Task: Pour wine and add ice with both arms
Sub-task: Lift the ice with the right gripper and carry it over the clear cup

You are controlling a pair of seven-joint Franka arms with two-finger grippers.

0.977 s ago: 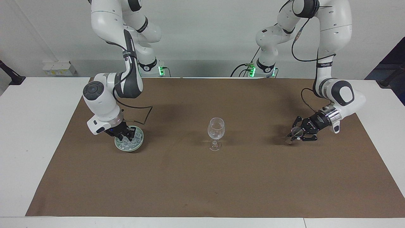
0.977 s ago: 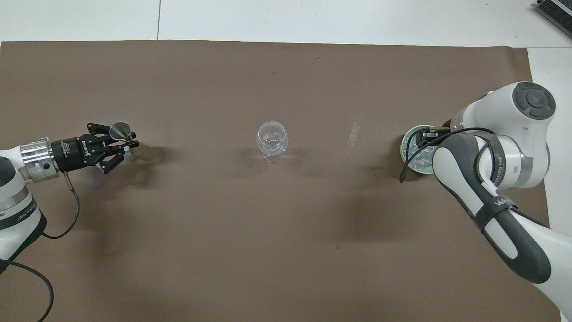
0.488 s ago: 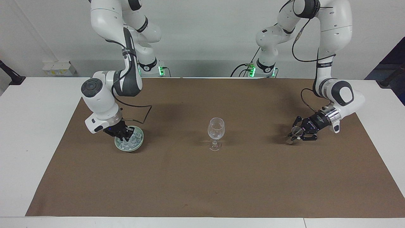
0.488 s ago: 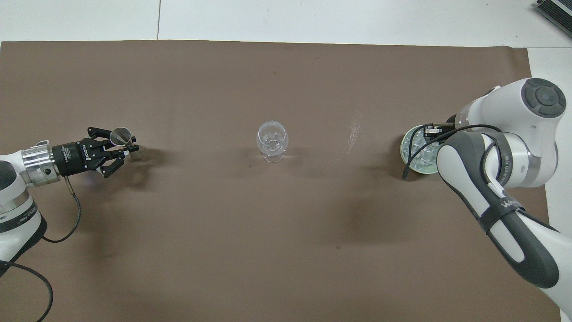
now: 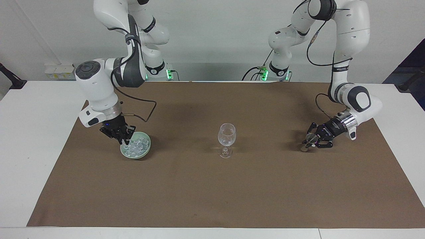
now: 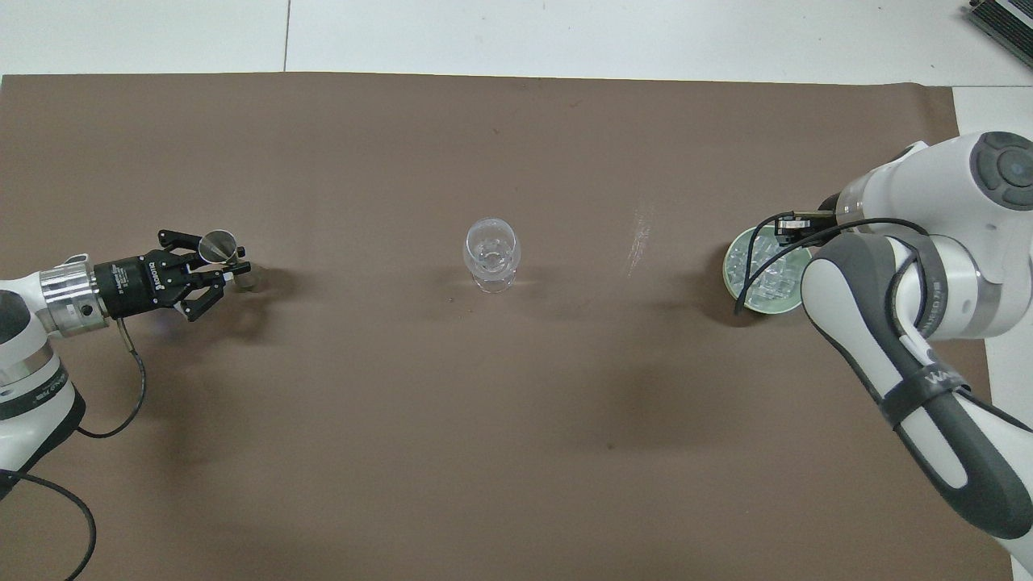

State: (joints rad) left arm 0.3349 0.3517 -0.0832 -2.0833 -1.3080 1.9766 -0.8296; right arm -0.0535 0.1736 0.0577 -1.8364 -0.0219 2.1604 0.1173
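**Reference.** Clock directions are read over the desk (image 5: 30, 156) from the robots' end. 12 o'clock points away from the robots, and the glass (image 5: 226, 138) is the dial centre.

**Layout**
- The glass stands upright at the middle of the brown mat (image 5: 232, 192), roughly midway between the two arms, probably so that either can reach it. It appears empty.
- The bowl (image 5: 148, 146) sits at 3 o'clock of the glass, well apart from it, toward the right arm's end. This puts the ice (image 5: 137, 145) close to the arm that serves it. The ice lies heaped inside the bowl.
- The jigger (image 6: 218, 241) is at 9 o'clock of the glass, well apart from it, toward the left arm's end.

**End effector states**
- The right end effector (image 5: 125, 142) points down just over the bowl's 12 o'clock edge, with its fingertips closed together. This is probably a pinch on one cube, but whether a cube is actually between the tips cannot be told.
- The left end effector (image 5: 307, 142) lies low and nearly level, close to the mat. It is clamped narrowly on the jigger's waist, which leaves the cup mouth free for tipping. Whether the jigger's foot touches the mat cannot be told.

**Inventory**

| Item | Count |
|---|---|
| Arms | 2 |
| Glass | 1 |
| Bowl | 1 |
| Jigger | 1 |
| Mat | 1 |
| Ice | one heap; cubes too many and too small to count |

No bottle is in view.

**Status (judged).** Neither wine nor ice has reached the glass yet.
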